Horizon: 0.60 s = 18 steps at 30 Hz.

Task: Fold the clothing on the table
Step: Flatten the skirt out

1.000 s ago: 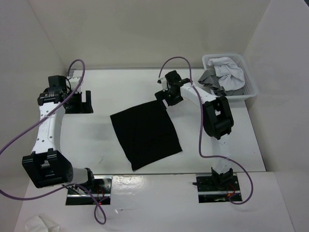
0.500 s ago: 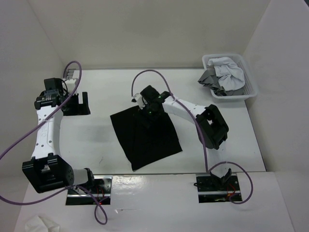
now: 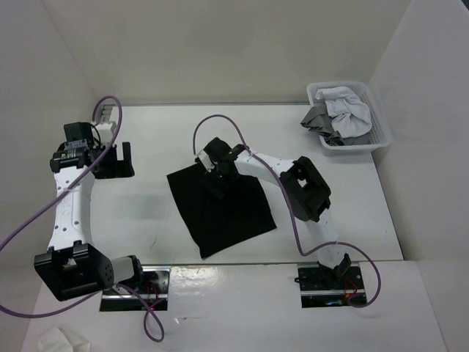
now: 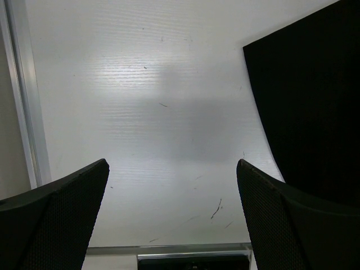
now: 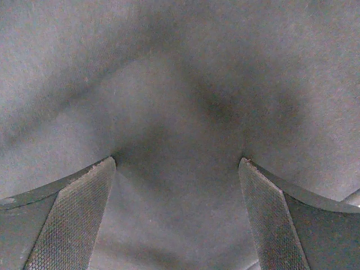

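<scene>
Top external view: the clothing [image 3: 223, 209], a plain black piece, is lying flat and spread out near the middle of the white tabletop [image 3: 161, 139], turned so that its corners are pointing toward roughly 1, 4, 7 and 10 o'clock. The right arm [image 3: 304, 187] is reaching across from 3 o'clock, and its jaws are hanging over the clothing's 12 o'clock portion, just inside the far edge. The left arm [image 3: 69, 205] is standing along the 9 o'clock side of the tabletop, its jaws well apart from the clothing and lying at about 10 o'clock from it. A white basket [image 3: 382, 132] is sitting at the tabletop's 2 o'clock corner, holding a white garment [image 3: 348, 106] and a grey garment [image 3: 316, 117]. Left wrist view: the left jaws are standing spread wide over bare tabletop and gripping nothing; the clothing's [image 4: 315, 95] edge is showing at 2 o'clock, and a thin metal edge strip [image 4: 22, 112] is running along 9 o'clock. Right wrist view: the right jaws are likewise standing spread wide, with the clothing [image 5: 180, 84] filling the field and a soft crease showing between them; whether the tips are touching the fabric cannot be told.
</scene>
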Tool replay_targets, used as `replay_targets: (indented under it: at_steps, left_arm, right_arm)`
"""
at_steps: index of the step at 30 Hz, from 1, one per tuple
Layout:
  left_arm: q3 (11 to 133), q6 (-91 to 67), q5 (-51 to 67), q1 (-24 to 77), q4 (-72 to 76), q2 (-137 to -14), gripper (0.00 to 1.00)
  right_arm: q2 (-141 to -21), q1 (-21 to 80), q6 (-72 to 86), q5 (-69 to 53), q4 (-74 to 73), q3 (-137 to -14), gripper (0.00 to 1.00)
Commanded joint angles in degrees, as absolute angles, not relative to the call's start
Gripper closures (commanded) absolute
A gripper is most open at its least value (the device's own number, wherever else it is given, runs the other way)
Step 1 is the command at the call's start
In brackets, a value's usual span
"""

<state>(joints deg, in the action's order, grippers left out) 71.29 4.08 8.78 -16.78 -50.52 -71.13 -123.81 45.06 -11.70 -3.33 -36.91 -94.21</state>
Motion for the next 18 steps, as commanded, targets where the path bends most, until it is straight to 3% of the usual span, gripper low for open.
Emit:
replay_targets:
  at_steps: [1,12,18]
  left_arm:
    - [71.2,3.4,8.4,-17.5,-49.8,-69.9,0.00]
    - [72.2,3.4,8.4,-17.5,-49.3,-72.6,0.00]
    - [72.8,3.4,8.4,-17.5,-49.3,-73.1,0.00]
  right_arm:
    - [-126.5,43.8,-10.4,-2.8,-34.4,-99.0,0.06]
    - [-134.6,37.4,-4.0,-6.2,-39.3,-111.7,0.06]
    - [-136.8,36.2,-2.9,-1.4,-39.8,-114.3,0.06]
